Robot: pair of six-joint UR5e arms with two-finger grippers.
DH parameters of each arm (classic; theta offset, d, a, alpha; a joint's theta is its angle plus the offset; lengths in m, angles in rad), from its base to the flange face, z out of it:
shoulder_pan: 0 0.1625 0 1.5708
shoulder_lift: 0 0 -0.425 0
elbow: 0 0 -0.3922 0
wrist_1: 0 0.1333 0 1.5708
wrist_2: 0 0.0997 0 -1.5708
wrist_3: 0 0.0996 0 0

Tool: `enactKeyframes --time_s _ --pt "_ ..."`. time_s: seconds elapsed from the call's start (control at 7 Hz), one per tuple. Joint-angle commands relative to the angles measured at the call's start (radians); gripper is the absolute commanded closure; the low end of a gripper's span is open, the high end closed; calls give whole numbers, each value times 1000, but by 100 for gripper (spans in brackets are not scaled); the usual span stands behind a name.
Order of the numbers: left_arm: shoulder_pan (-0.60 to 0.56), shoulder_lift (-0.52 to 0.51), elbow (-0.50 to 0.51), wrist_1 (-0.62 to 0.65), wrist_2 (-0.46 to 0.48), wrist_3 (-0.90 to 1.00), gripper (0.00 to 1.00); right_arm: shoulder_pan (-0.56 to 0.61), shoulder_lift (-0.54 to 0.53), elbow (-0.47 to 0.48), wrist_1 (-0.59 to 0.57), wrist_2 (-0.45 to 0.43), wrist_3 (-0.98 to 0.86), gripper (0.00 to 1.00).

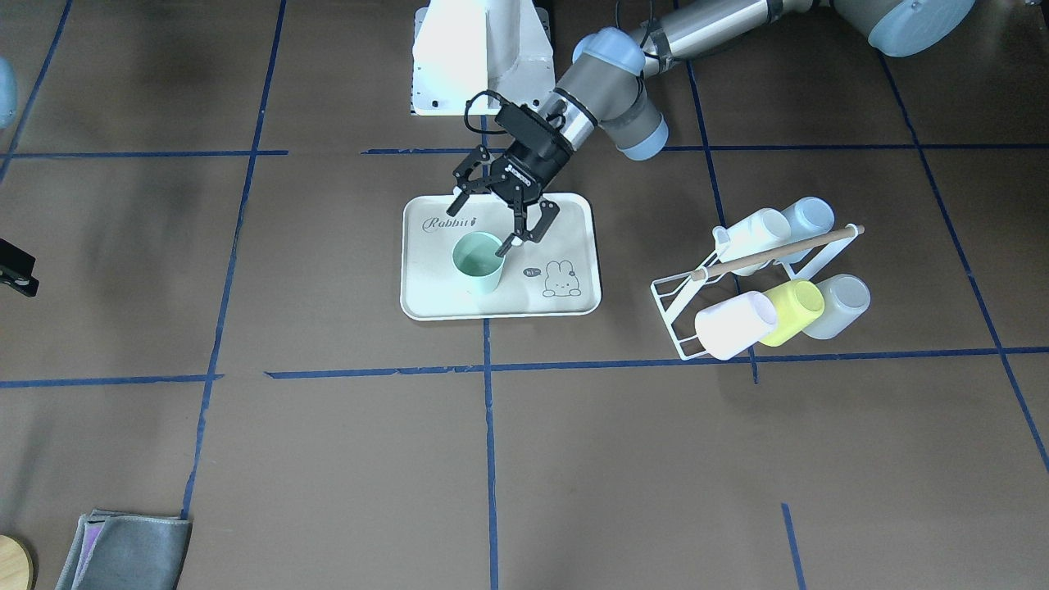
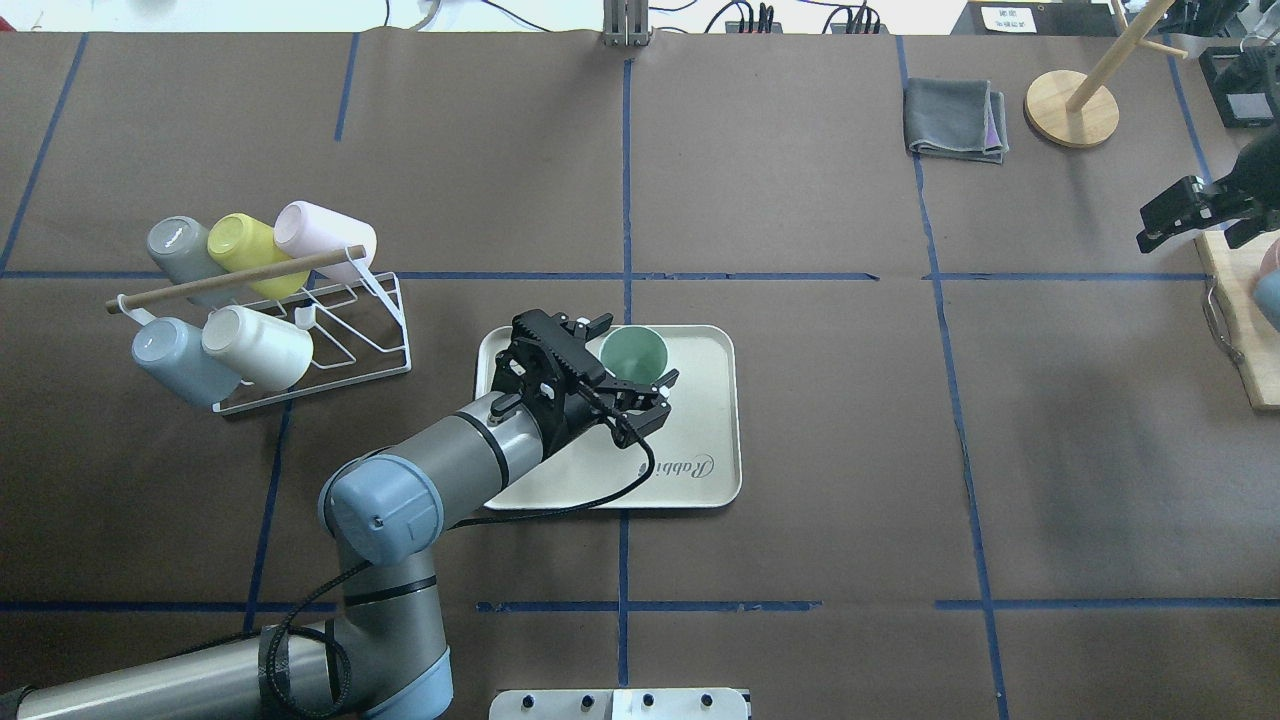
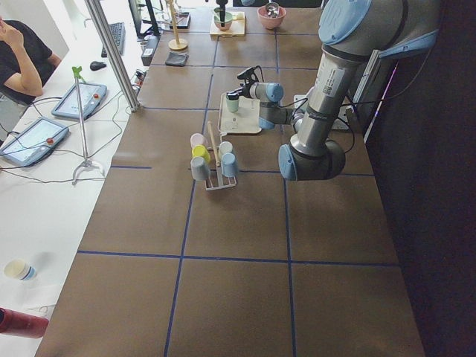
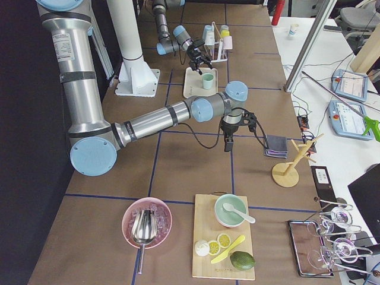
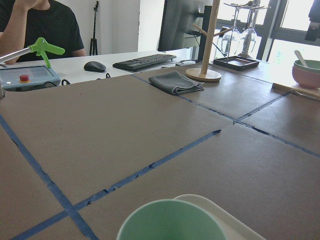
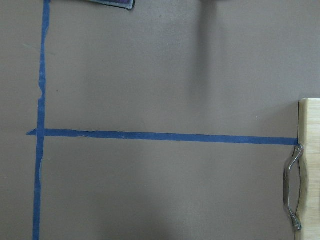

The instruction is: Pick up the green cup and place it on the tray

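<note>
Green cup [image 1: 478,264]: upright on the tray [image 1: 500,309], mouth up, its bare green inside showing.
Left hand [image 1: 483,220]: fingers spread wide above the cup, one tip at its rim.
Rack [image 1: 674,305]: five cups lie on its pegs, near the tray on the counter [image 1: 328,426].
Right hand [image 2: 1185,210]: well apart at the overhead view's edge; fingers wide open.
Left wrist view: the cup's rim and a tray corner.

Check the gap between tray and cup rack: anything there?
Nothing; only bare brown table covering separates the tray and the wire cup rack, seen in the exterior front-facing view.
</note>
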Motion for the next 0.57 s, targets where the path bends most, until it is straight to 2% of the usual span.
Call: enactKeyframes --time_s 0.0,0.29,0.43 --pt "-47 -1 -209 316 -41 -10 0 7 2 0 -1 0 0 0" --pt "-194 11 -360 585 -232 -13 0 21 2 0 -2 3 1 0" --pt "-285 11 -430 766 -354 -16 0 37 5 0 -2 5 -5 0"
